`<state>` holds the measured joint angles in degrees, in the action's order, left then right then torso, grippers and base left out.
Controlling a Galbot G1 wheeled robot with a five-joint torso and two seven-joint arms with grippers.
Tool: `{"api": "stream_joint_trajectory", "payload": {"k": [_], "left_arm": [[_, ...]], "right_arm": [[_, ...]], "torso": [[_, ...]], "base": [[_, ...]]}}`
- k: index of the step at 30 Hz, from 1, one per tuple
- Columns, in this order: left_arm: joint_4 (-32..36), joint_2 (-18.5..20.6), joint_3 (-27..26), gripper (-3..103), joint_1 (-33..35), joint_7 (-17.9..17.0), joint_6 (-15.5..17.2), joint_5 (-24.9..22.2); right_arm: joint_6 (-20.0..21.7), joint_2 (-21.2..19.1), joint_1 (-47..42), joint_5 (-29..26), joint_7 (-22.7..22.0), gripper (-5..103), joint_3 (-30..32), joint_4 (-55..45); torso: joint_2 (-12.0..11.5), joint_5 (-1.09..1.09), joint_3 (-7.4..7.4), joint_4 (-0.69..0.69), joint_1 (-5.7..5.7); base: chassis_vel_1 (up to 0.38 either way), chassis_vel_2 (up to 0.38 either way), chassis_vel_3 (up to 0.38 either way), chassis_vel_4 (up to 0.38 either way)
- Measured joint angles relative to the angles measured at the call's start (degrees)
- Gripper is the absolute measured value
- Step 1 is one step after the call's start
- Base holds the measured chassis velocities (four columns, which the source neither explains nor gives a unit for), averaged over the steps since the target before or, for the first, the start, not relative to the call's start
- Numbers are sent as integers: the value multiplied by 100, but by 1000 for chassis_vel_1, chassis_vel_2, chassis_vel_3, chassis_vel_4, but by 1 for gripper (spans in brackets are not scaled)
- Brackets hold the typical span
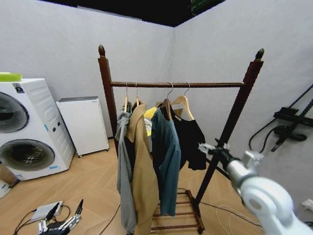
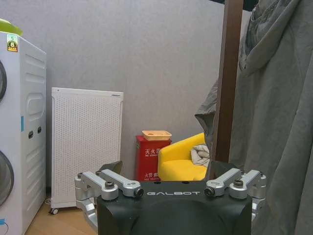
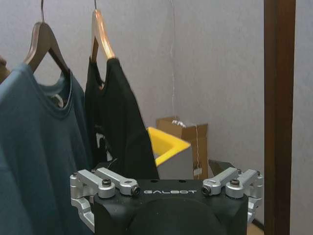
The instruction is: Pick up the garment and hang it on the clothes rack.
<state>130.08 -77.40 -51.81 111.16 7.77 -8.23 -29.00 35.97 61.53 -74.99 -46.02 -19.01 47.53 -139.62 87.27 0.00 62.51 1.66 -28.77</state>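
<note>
Head view: garment (image 1: 190, 139) hangs on the clothes rack (image 1: 177, 84) rail, right end, beside my teal shirt (image 1: 165, 161). My right gripper (image 1: 209, 147) hovers near it, fingers spread, empty; left gripper (image 1: 61, 224) is low, fingers spread.

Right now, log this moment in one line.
garment: hanging on clothes rack | right claw: open, beside garment | left claw: low, open

Garment (image 1: 190, 139) on clothes rack (image 1: 176, 84), rightmost.
</note>
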Motion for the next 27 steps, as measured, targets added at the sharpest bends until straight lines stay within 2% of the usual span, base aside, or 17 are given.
{"api": "stream_joint_trajectory", "payload": {"k": [2,6,8,9,12,17,22,27], "left_arm": [[0,0,0,100,0,-3,0,0],[0,0,0,100,0,-2,0,0],[0,0,0,100,0,-4,0,0],[0,0,0,100,0,-4,0,0],[0,0,0,100,0,-4,0,0],[0,0,0,100,1,-4,0,0],[0,0,0,100,0,-4,0,0],[0,0,0,100,0,-4,0,0]], "right_arm": [[-33,349,-393,24,0,100,19,-245],[-100,638,-618,278,6,100,-15,-373],[-186,765,-659,618,15,100,-86,-389],[-269,839,-662,962,14,100,-146,-367],[-344,874,-667,1223,19,100,-166,-361],[-399,870,-678,1323,16,100,-143,-360],[-680,890,-778,1631,45,100,-160,-300],[-761,895,-795,1697,82,100,-167,-297]], "torso": [[0,-1,0,0,0],[0,-2,0,-2,0],[0,-1,0,-2,0],[0,-1,1,-2,0],[0,0,1,-2,-1],[0,0,1,-2,-1],[0,0,1,-2,-1],[0,0,1,-2,-1]], "base": [[0,0,0,0],[0,0,0,0],[0,0,0,0],[0,0,0,0],[0,0,0,0],[0,0,0,0],[0,0,0,0],[0,0,0,0]]}}
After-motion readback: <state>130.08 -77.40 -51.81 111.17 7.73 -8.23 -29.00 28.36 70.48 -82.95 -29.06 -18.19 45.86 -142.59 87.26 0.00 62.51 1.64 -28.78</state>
